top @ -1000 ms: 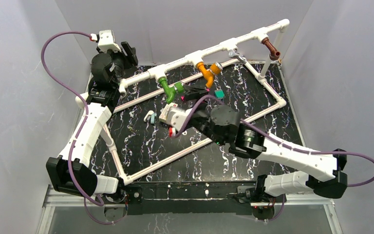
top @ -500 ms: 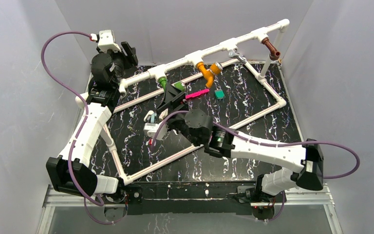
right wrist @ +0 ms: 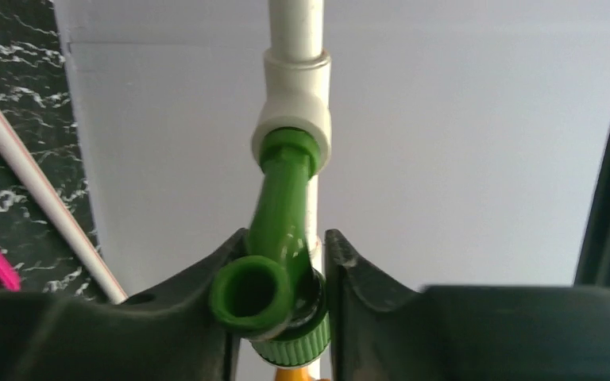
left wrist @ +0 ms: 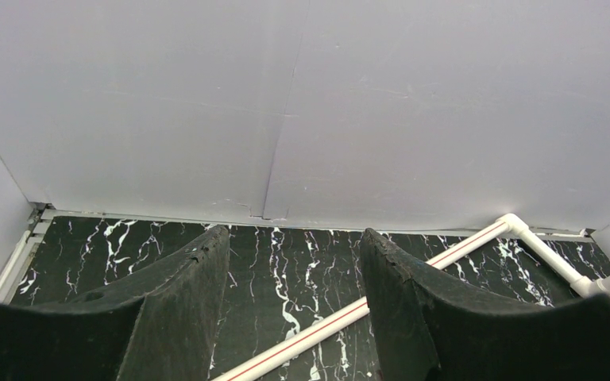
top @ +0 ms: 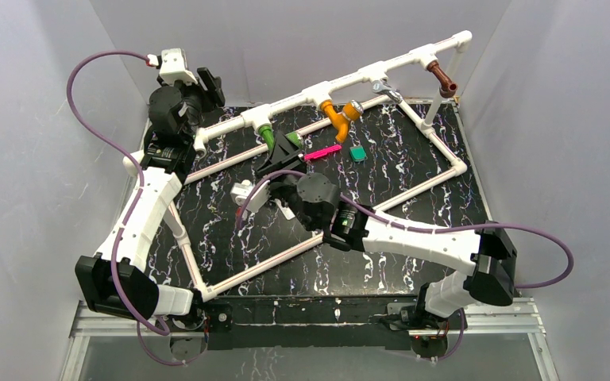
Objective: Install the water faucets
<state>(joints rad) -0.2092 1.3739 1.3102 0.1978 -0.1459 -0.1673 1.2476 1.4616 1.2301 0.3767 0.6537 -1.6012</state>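
From above, the black, white-veined table (top: 413, 159) carries a frame of smooth white pipe, with a raised pipe rail (top: 401, 59) running along its far side. Three glossy elbow-shaped plastic taps hang from fittings on the rail: the green faucet (top: 268, 134) to the left, the orange faucet (top: 337, 117) mid-rail and the brown faucet (top: 443, 79) near the right end. The right gripper (top: 286, 143) sits at the green faucet. A flat pink strip (top: 322, 152) lies just beside it and a small green block (top: 357, 153) a little further right. The left gripper (top: 210, 86) is well apart, up at the far-left corner close to the wall.

In the left wrist view, the left gripper (left wrist: 294, 234) has its rough black fingers spread wide with nothing between them. Beyond them are bare table, a thin white pipe (left wrist: 349, 313) and the plain wall (left wrist: 302, 103).

In the right wrist view, the right gripper (right wrist: 279, 246) pinches the green faucet (right wrist: 278, 214) just behind its round open mouth. The faucet's other end is seated in a white tee fitting (right wrist: 294, 103).
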